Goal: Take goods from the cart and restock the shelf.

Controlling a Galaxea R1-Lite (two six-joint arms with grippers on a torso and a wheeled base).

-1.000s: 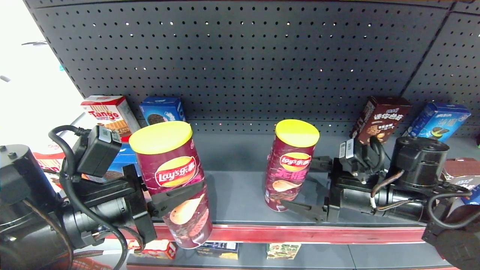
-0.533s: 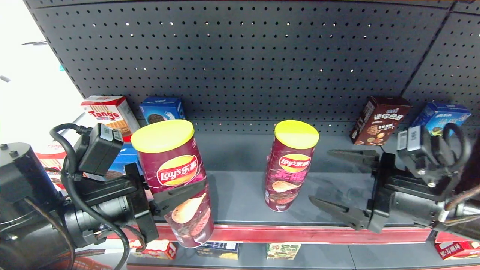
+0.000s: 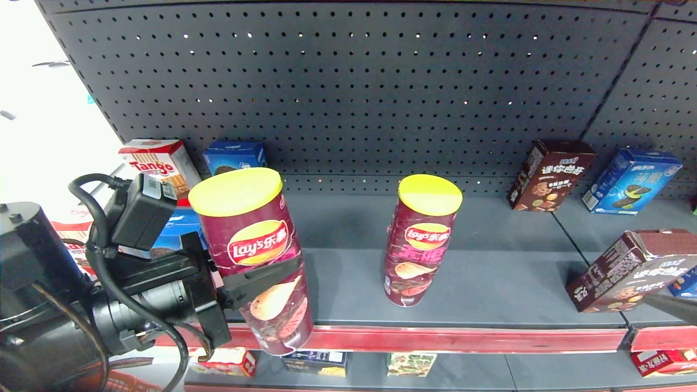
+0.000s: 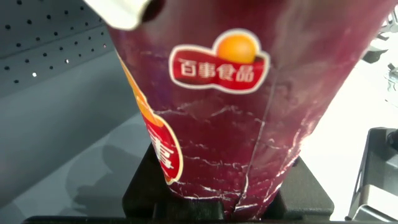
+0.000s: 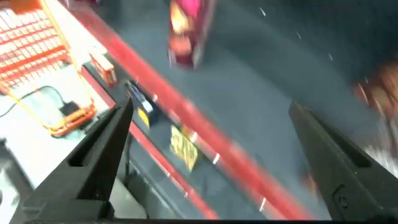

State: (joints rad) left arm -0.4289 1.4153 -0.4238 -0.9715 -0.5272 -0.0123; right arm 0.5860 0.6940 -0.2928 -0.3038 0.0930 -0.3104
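My left gripper (image 3: pixel 265 275) is shut on a maroon chip can (image 3: pixel 256 256) with a yellow lid. It holds the can slightly tilted at the left front of the grey shelf (image 3: pixel 490 283), its base over the red front edge (image 3: pixel 463 338). Up close, the can (image 4: pixel 236 106) shows its maroon side and a red label. A second, matching can (image 3: pixel 422 239) stands upright mid-shelf, apart from both grippers. My right gripper (image 5: pixel 211 106) is open with nothing between its fingers, off the shelf front; the standing can (image 5: pixel 189 31) shows blurred beyond it.
A red-white wafer box (image 3: pixel 158 163) and a blue cookie box (image 3: pixel 234 158) stand at the back left. A brown box (image 3: pixel 550 174) and a blue box (image 3: pixel 631 179) stand back right, with a tilted brown box (image 3: pixel 626 272) near the front. An orange cart (image 5: pixel 37 56) is below.
My right gripper has drawn back to the right, mostly out of the head view. The left gripper has kept its can almost still.
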